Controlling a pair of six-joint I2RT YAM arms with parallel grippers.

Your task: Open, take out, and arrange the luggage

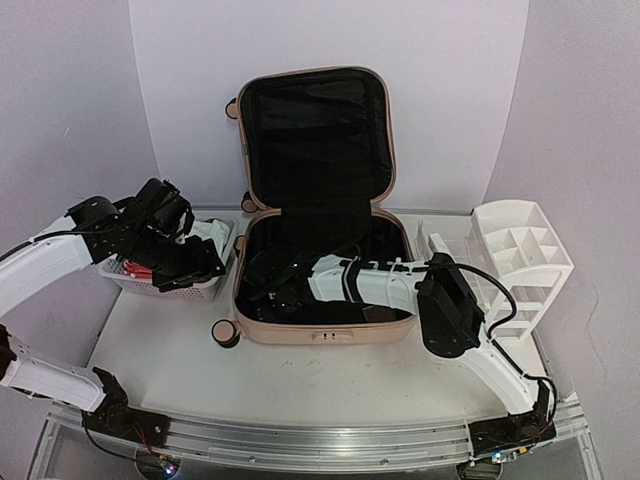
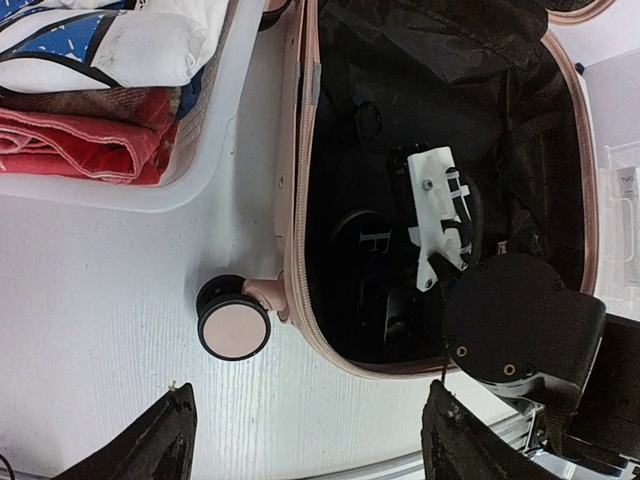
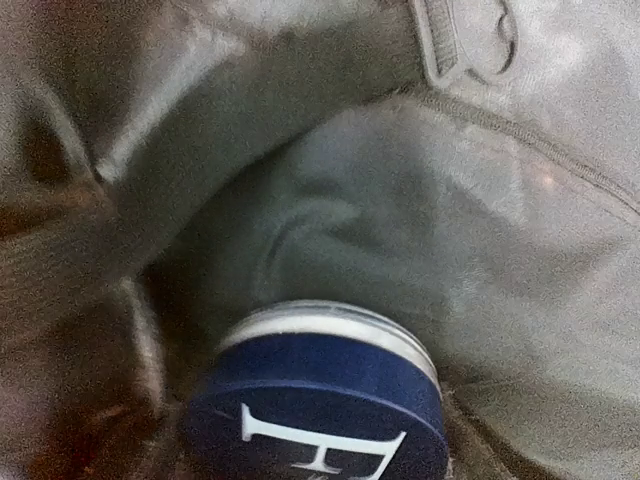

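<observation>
White tabletop (image 1: pixel 300 370), pale walls on three sides, both arms bolted at the near edge. Noted front to back.

Left gripper (image 2: pixel 310 395) hovered over the table just beside the suitcase's front-left corner, fingers spread wide with nothing between them. It was empty and, I judged, parked out of the other arm's way. Below it a caster wheel (image 2: pixel 233 330), black with a beige face, stuck out from that corner.

Luggage (image 1: pixel 320 332): peach-pink hard shell, lying flat mid-table, already open. The bottom half faced up, black lining (image 3: pixel 400 200) showing.

Right gripper (image 1: pixel 285 297) was down inside the bottom half, toward its left side, with the white forearm crossing over the shell's right rim. Its wrist camera looked closely onto a round blue tin (image 3: pixel 320 400) with a white letter on the lid, lying in folds of the lining. The fingers showed in no view, so I could not tell how far apart they stood or whether they had the tin. The tin was likely the item being gone for.

Left of the suitcase, close beside it, sat a white mesh basket (image 1: pixel 175 290) holding folded cloth (image 2: pixel 80 140), red and white. To the right was a white drawer organiser (image 1: pixel 520 250), probably meant for small items like the tin.

Farthest back, the lid (image 1: pixel 315 140) stood upright near the rear wall, tipped back enough to stay up, I judged.
</observation>
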